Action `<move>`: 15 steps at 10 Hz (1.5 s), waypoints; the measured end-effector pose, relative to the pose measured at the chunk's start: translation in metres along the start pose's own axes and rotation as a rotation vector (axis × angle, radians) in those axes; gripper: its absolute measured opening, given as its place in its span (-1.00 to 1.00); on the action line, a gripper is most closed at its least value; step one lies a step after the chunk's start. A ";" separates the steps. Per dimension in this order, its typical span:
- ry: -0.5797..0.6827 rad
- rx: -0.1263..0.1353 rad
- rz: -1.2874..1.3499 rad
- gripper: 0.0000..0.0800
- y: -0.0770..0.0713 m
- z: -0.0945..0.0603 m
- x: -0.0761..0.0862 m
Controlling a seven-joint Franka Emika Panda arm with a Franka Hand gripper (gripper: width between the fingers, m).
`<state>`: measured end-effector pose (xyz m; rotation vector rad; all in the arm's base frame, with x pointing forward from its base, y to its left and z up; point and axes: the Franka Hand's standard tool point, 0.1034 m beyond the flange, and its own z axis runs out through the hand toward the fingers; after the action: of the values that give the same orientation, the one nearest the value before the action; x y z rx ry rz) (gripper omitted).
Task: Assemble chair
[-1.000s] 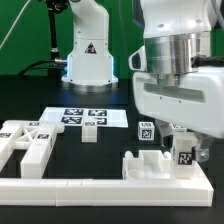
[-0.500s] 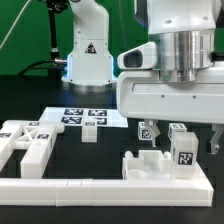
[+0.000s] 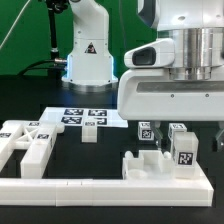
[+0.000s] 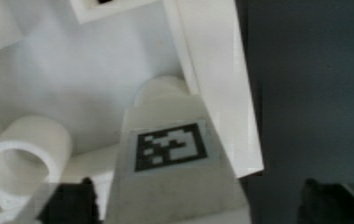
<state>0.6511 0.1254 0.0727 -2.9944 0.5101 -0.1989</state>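
Observation:
The chair's joined white parts (image 3: 158, 163) stand at the front right, with tagged square posts (image 3: 185, 152) rising from them. My gripper (image 3: 180, 138) hangs right over these posts, its wide white hand hiding what is behind. In the wrist view a white post with a black-and-white tag (image 4: 174, 148) stands between my two dark fingertips (image 4: 76, 202), next to a white slab (image 4: 85, 80) with a round hole. My gripper (image 4: 200, 205) is open: a dark gap shows between the post and the finger on one side. More loose white chair parts (image 3: 28, 145) lie at the exterior view's left.
The marker board (image 3: 70, 117) lies flat mid-table, with a small white post (image 3: 90, 130) at its front edge. The long white L-shaped rail (image 3: 80, 186) runs along the front. The robot base (image 3: 88, 50) stands at the back on the black table.
The gripper hand has turned and risen slightly, now showing a wider face. The chair parts have not moved.

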 end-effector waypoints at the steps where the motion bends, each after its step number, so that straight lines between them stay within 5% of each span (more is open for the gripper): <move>1: -0.001 -0.001 0.068 0.14 0.001 0.000 0.000; 2: -0.002 -0.003 0.134 -0.26 0.003 0.001 0.000; 6: -0.032 -0.017 0.753 -0.26 -0.002 0.002 -0.007; 8: -0.066 0.013 1.029 -0.27 -0.003 0.001 -0.007; 12: -0.065 0.012 0.896 -0.27 -0.001 0.002 -0.007; 13: -0.066 0.003 0.776 0.00 0.001 0.002 -0.006; 14: -0.066 0.003 0.776 0.00 0.001 0.002 -0.006; 15: -0.066 0.003 0.776 0.43 0.001 0.002 -0.006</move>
<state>0.6450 0.1264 0.0695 -2.5402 1.5733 -0.0319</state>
